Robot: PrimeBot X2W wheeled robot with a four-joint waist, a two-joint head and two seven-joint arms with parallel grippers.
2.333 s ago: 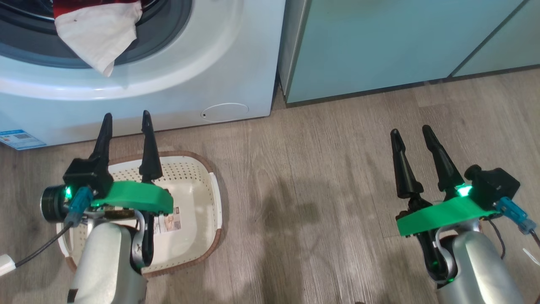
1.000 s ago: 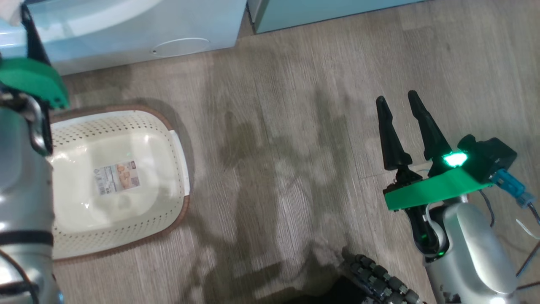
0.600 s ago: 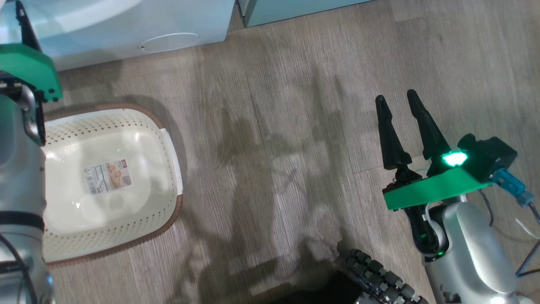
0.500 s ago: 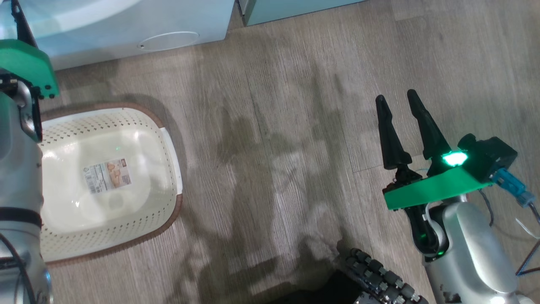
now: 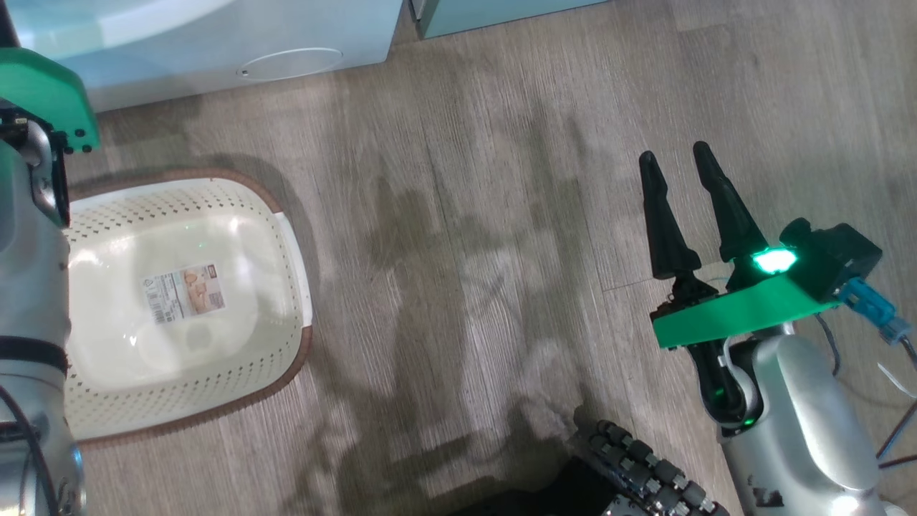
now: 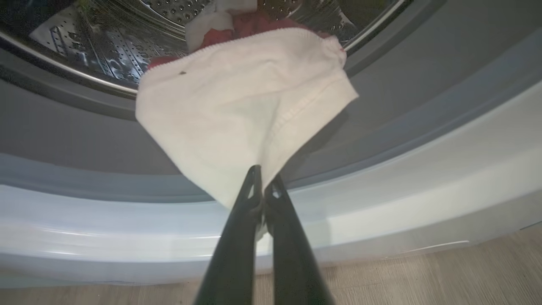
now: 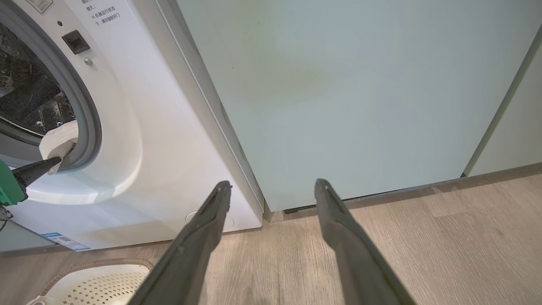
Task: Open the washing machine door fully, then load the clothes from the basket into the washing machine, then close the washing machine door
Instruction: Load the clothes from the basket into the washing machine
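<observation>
The jaws of the left gripper (image 6: pixel 264 183) are being pressed together on the lower corner of a white panel of the clothes (image 6: pixel 241 110), and the fabric is being pinched at the tips just below the grey gasket (image 6: pixel 63 135). The jaws of the right gripper (image 5: pixel 675 153) are being held spread, with nothing between them, above the wooden floor (image 5: pixel 466 215) and well apart from the washing machine (image 6: pixel 127 228).

The pinched garment is being draped out of the steel drum (image 6: pixel 106 46), over the gasket and down toward the white front. Red fabric is being shown behind it, inside the drum mouth. In the right wrist view the same white corner is being shown at the lower edge of the opening, with the left fingertips touching it.

The basket (image 5: pixel 236 215) is being shown standing on the floor just in front of the machine, near the round cap (image 5: pixel 290 63), with the label (image 5: pixel 184 292) lying on its bottom. The left forearm (image 5: pixel 29 287) is being held over the basket's left side. A pale teal cabinet (image 7: pixel 338 97) is being shown just beside the machine, and a blue sticker (image 7: pixel 63 241) at the machine's lower front.
</observation>
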